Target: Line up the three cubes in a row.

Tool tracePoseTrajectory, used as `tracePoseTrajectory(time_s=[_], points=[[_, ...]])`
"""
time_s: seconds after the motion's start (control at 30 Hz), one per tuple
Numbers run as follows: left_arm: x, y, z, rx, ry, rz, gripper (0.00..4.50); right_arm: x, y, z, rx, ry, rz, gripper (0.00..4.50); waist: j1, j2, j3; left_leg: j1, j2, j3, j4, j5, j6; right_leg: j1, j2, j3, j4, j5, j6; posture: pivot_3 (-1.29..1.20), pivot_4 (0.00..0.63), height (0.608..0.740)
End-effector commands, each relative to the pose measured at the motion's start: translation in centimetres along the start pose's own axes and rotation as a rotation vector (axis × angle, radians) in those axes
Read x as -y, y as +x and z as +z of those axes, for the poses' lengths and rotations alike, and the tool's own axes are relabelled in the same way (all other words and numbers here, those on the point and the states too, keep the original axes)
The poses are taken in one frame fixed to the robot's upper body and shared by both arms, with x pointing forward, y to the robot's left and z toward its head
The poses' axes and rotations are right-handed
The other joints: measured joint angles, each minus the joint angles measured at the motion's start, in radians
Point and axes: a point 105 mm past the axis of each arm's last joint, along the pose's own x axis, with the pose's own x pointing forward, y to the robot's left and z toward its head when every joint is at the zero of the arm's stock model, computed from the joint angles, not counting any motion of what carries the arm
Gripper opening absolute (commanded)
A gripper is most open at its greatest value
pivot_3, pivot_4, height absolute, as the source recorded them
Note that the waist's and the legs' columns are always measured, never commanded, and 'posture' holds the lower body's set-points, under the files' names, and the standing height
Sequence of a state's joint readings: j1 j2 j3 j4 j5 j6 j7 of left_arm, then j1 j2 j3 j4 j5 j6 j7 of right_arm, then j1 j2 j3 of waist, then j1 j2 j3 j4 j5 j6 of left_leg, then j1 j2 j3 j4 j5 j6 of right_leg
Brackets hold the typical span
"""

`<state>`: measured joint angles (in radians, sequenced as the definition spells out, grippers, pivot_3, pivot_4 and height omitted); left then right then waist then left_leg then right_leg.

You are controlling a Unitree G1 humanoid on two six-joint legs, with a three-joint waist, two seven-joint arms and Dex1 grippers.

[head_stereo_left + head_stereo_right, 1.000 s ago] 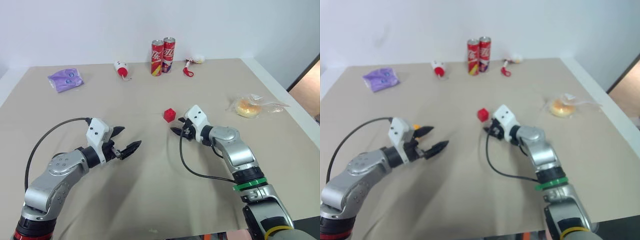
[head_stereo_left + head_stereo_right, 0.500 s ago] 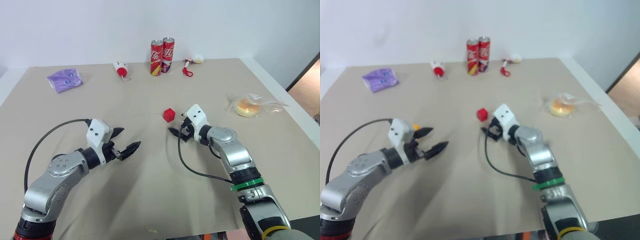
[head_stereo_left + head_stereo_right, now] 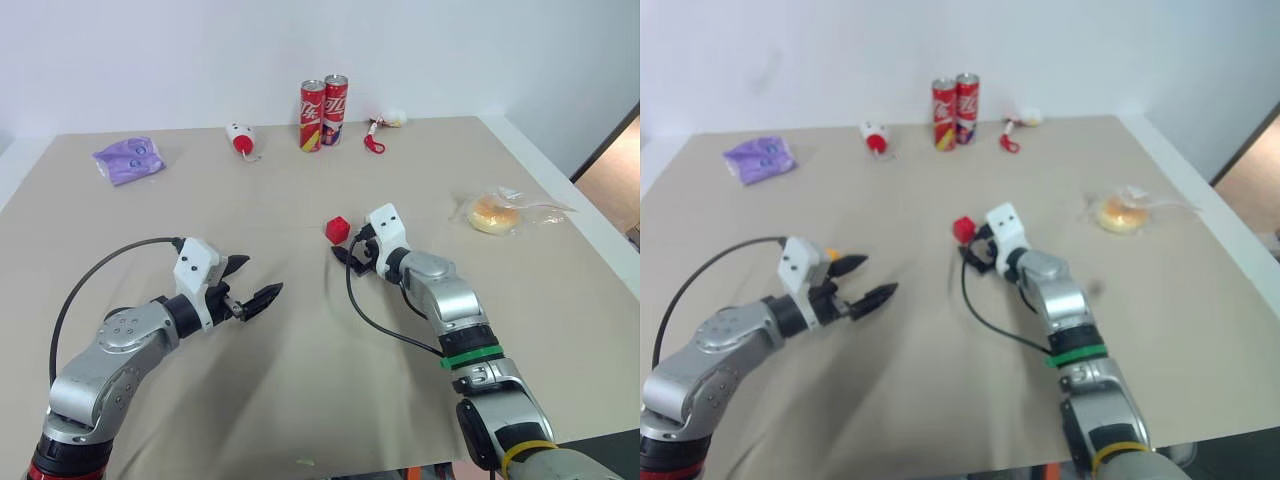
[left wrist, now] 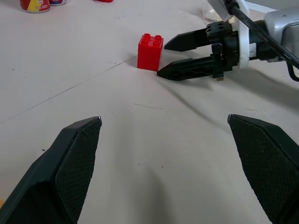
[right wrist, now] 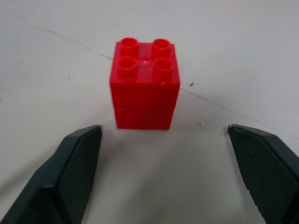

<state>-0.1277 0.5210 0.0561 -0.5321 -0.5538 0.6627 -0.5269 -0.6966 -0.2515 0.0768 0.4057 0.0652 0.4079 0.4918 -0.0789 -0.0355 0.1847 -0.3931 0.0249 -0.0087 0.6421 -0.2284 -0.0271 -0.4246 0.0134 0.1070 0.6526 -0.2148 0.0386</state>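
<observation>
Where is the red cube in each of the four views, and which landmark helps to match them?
Left eye view: red cube mid-table, just ahead of the right gripper.
Right eye view: the same, near the table's middle.
Left wrist view: it stands upright on the table, by the tips of the open right gripper.
Right wrist view: central, studs up, beyond the two open fingers, untouched.
Shared landmark: the right gripper's black fingers beside the cube.
</observation>
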Motion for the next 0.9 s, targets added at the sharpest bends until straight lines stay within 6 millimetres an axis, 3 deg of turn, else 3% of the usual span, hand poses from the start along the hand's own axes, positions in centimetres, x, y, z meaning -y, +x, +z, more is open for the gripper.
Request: tracePoseTrajectory(time_s=[0.03, 0.23, 0.37, 0.57, 0.77, 0.9], points=[[0.4, 0.1, 1.4, 0.043, 0.036, -0.011, 4.5, -0.3, 0.7, 2.0, 0.065, 0.003, -0.001, 4.47, -0.002, 0.0, 0.0, 0.0, 0.0, 0.0, 0.0, 0.0, 0.0, 0.0, 0.0, 0.0, 0.0, 0.0, 0.0, 0.0, 0.15, 0.74], [0.1, 0.2, 1.5, 0.046, 0.038, 0.003, 4.5, -0.9, 1.5, 2.3, 0.07, -0.02, 0.026, 4.47, -0.002, 0.0, 0.0, 0.0, 0.0, 0.0, 0.0, 0.0, 0.0, 0.0, 0.0, 0.0, 0.0, 0.0, 0.0, 0.0, 0.15, 0.74], [-0.2, 0.0, 1.4, 0.048, 0.04, 0.03, 4.5, -0.9, 1.6, 2.3, 0.079, -0.025, 0.036, 3.31, -0.002, 0.0, 0.0, 0.0, 0.0, 0.0, 0.0, 0.0, 0.0, 0.0, 0.0, 0.0, -0.001, 0.0, 0.0, 0.0, 0.15, 0.74], [-0.5, -0.1, 1.5, 0.061, 0.053, 0.04, 4.5, -0.3, 1.7, 2.4, 0.077, -0.044, 0.033, 1.23, -0.002, 0.0, 0.0, 0.0, 0.0, 0.0, 0.0, 0.0, 0.0, 0.0, 0.0, 0.0, -0.001, 0.0, 0.0, 0.0, 0.15, 0.74], [0.1, -0.4, 1.2, 0.068, 0.091, -0.076, 4.5, -0.1, 1.3, 3.1, 0.1, -0.113, 0.095, 1.21, -0.002, 0.0, 0.0, 0.0, 0.0, 0.0, -0.001, 0.0, 0.0, 0.0, 0.0, 0.0, -0.001, 0.0, 0.0, 0.0, 0.15, 0.74], [0.6, -1.2, 1.6, 0.073, 0.096, -0.206, 4.5, 0.3, -1.3, 4.3, 0.156, -0.152, 0.294, 1.21, -0.002, 0.0, 0.0, -0.001, 0.0, 0.0, -0.002, 0.0, 0.0, -0.001, 0.0, 0.0, -0.002, 0.0, 0.0, 0.0, 0.15, 0.74]])
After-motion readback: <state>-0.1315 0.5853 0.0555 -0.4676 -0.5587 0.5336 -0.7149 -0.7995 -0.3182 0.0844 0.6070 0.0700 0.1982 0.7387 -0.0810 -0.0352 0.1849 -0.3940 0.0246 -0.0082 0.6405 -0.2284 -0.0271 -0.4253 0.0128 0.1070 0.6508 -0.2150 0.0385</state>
